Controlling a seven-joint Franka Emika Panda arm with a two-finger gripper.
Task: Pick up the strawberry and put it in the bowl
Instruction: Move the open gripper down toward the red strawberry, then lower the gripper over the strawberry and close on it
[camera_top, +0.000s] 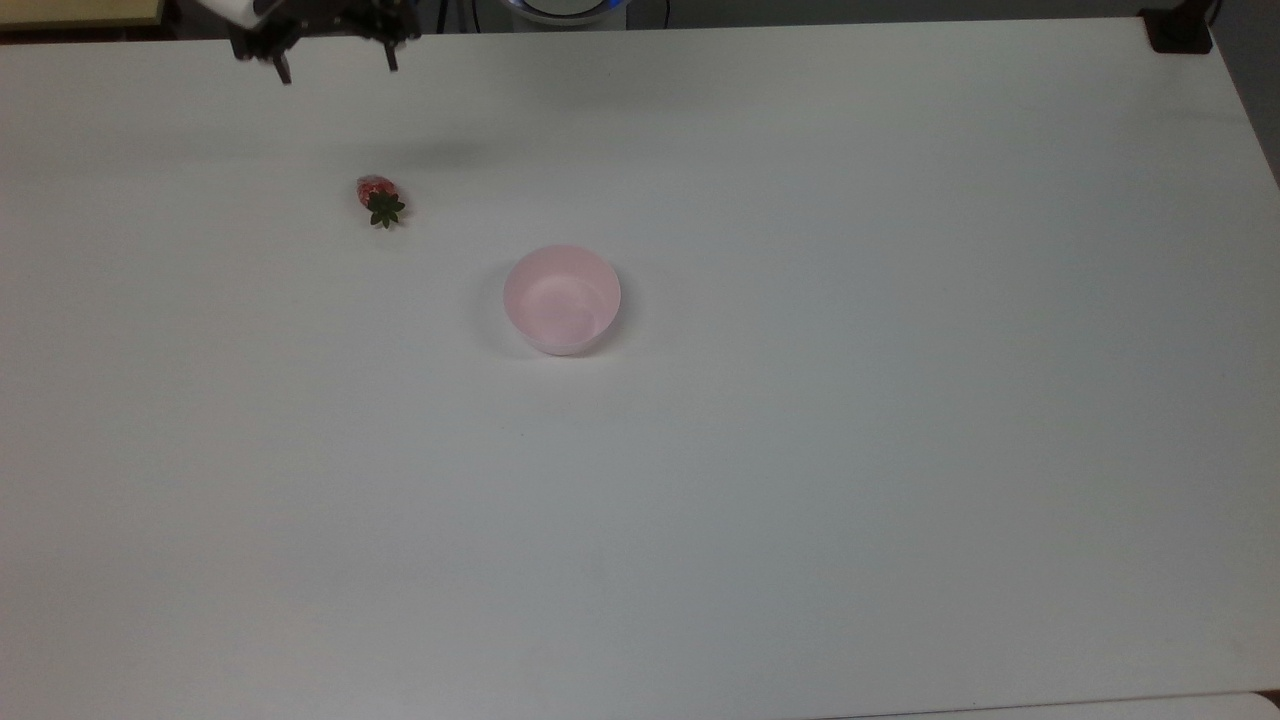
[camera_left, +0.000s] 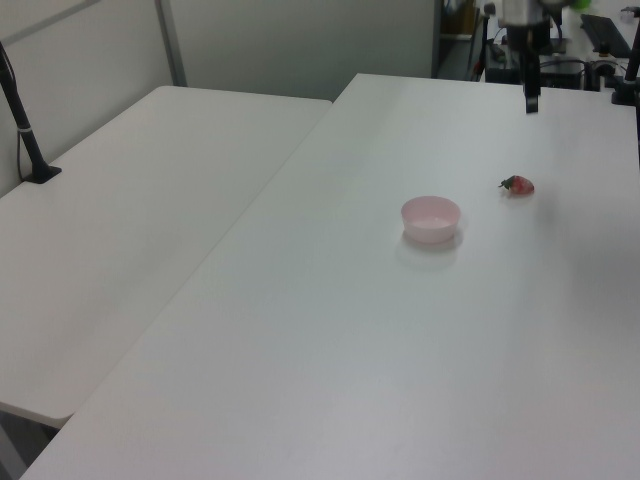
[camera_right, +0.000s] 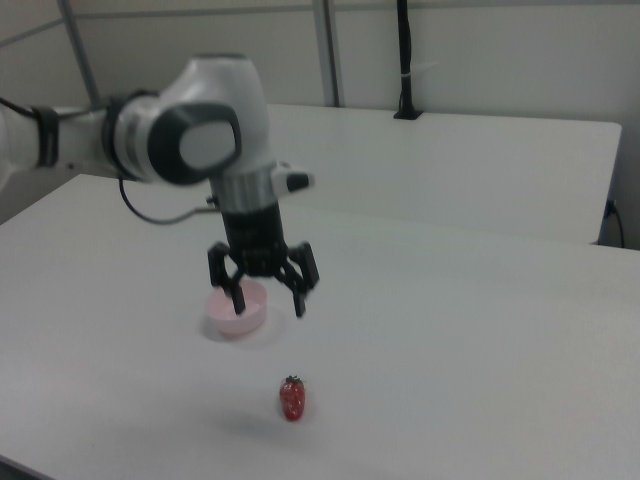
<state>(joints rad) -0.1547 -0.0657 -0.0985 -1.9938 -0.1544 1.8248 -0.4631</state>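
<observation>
— Strawberry (camera_top: 378, 199), where do you have it?

— I see it lying on its side on the white counter (camera_top: 800, 450), bare surface all round it. In the top view it sits up and to the left of the bowl (camera_top: 562, 299), near but apart from it, its green cap turned toward the top view's bottom. In the right view the strawberry (camera_right: 292, 398) is nearer the camera than the bowl (camera_right: 238, 309), red body downward in the picture.

— And the bowl?

— Pale pink, upright, mouth open to the ceiling. From the left view I have the bowl (camera_left: 431, 218) to the left of the strawberry (camera_left: 518, 185), a clear gap between them.

— Where is the arm?

— I have the gripper (camera_right: 268, 296) pointing down, above the counter, touching nothing. In the right view it hangs above the strawberry and in front of the bowl's rim (the fingers overlap the bowl in the picture, yet they are well above it). In the top view the gripper (camera_top: 336, 68) shows at the upper edge, up and slightly left of the strawberry. In the left view the gripper (camera_left: 531, 100) is above the fruit, near the far edge of the counter.

— Jaws?

— Spread wide, nothing between them. In the right view both dark fingers (camera_right: 300, 301) splay outward.
</observation>
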